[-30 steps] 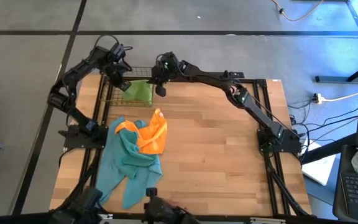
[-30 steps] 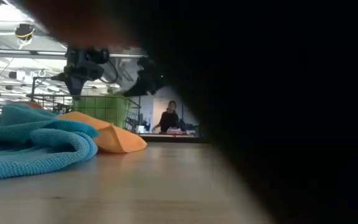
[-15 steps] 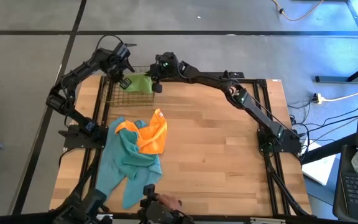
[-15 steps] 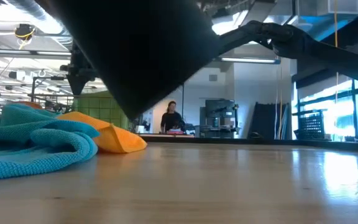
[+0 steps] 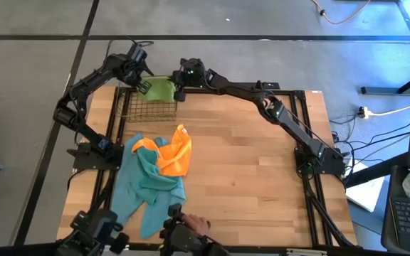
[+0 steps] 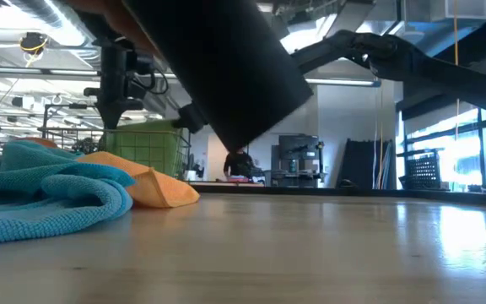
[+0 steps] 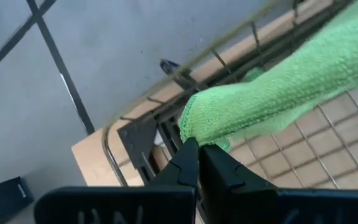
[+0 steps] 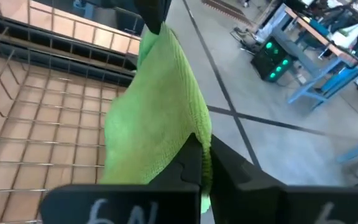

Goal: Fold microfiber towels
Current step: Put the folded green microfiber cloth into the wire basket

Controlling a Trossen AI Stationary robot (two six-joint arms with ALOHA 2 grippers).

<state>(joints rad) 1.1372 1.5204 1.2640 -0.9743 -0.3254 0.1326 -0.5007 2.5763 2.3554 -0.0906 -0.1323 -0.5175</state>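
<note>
1. High view: overhead, facing straight down on the whole worktop (image 5: 248, 156), both arms and the surrounding floor; distant.
2. Low view: at worktop height, facing level across the surface into the room; close to the teal towel (image 6: 40, 198); partly blocked by a dark shape near the lens.
3. Left wrist view: very close, past the left gripper (image 7: 197, 158), onto the lime green towel (image 7: 272, 99) and wire basket (image 7: 328, 143).
4. Right wrist view: very close, past the right gripper (image 8: 201, 158); same lime green towel and basket shared with views 1–3.
</note>
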